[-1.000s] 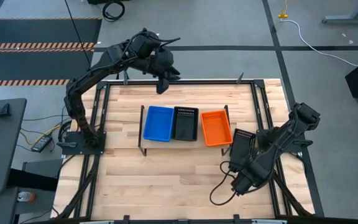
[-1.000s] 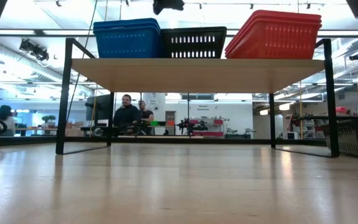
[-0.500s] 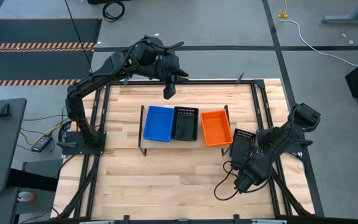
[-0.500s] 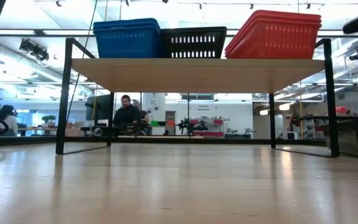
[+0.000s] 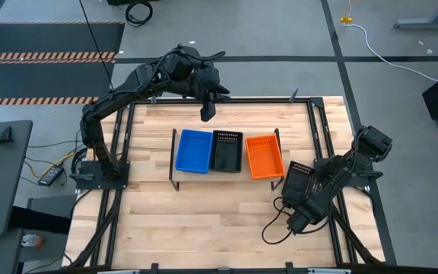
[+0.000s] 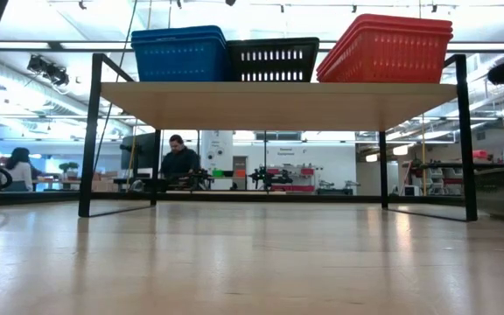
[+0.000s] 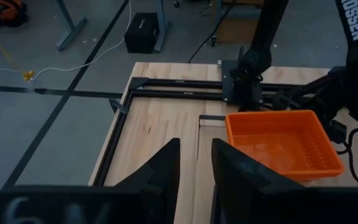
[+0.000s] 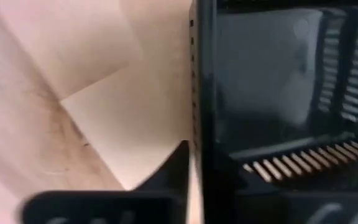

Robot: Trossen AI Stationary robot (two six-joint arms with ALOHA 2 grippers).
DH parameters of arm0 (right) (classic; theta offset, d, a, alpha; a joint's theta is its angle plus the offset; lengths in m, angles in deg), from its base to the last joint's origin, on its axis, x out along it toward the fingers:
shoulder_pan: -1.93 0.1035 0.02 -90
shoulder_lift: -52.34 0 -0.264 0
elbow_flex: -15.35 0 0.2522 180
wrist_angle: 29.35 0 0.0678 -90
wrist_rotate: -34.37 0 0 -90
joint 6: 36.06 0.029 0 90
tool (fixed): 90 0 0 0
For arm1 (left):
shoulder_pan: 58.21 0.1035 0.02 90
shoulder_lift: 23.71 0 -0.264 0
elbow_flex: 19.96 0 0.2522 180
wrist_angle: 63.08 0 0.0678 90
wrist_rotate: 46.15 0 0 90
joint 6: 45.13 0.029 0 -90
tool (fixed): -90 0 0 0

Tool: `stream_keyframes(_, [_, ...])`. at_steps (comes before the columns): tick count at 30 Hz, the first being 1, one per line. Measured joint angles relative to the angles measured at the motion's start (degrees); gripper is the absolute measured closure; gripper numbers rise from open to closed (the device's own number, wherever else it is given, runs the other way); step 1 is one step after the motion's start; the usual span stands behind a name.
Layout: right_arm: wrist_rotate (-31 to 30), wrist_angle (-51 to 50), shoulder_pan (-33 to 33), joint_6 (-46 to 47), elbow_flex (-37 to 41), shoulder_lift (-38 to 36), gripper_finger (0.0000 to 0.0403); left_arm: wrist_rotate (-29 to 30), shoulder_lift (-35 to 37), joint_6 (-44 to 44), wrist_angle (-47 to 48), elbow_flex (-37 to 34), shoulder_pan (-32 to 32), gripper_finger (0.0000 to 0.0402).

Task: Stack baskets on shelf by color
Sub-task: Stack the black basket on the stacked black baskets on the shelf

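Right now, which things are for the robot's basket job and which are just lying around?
For the job:
- blue baskets
- black baskets
- orange baskets
- loose black basket at the right gripper
- shelf

Just lying around:
- black box on the floor
- yellow cable

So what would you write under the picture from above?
Blue basket, black basket and orange basket sit side by side on the shelf while the right gripper reaches another black basket.
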Motion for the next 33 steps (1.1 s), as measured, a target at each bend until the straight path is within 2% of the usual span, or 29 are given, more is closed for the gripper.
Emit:
stream_keyframes(2, [1.0, 1.2, 0.0, 0.0, 0.3, 0.0, 0.0388, 0.3, 0.0, 0.0, 0.7, 0.0, 0.0, 0.0303])
stream_keyframes(3, [1.6, 1.5, 0.0, 0.0, 0.3, 0.0, 0.0391, 0.9, 0.0, 0.0, 0.9, 0.0, 0.0, 0.0303])
stream_keyframes(9, [4.3, 3.8, 0.0, 0.4, -1.9, 0.0, 0.0393, 2.8, -0.5, -1.5, 1.4, 0.1, -0.1, 0.0303])
stream_keyframes(19, [4.6, 8.4, 0.0, -0.3, -14.1, 0.0, 0.0397, 2.8, -4.0, -3.8, 2.2, 0.0, -1.6, 0.0303])
stream_keyframes(28, [-2.7, 16.0, 0.0, -9.2, -23.5, 0.0, 0.0397, 2.9, -3.5, -4.0, 2.2, 0.0, -3.8, 0.0303])
stream_keyframes(33, [-3.3, 19.7, 0.0, -15.0, -27.1, 0.0, 0.0397, 6.8, -2.2, -3.0, 2.3, 0.0, -5.7, 0.0307])
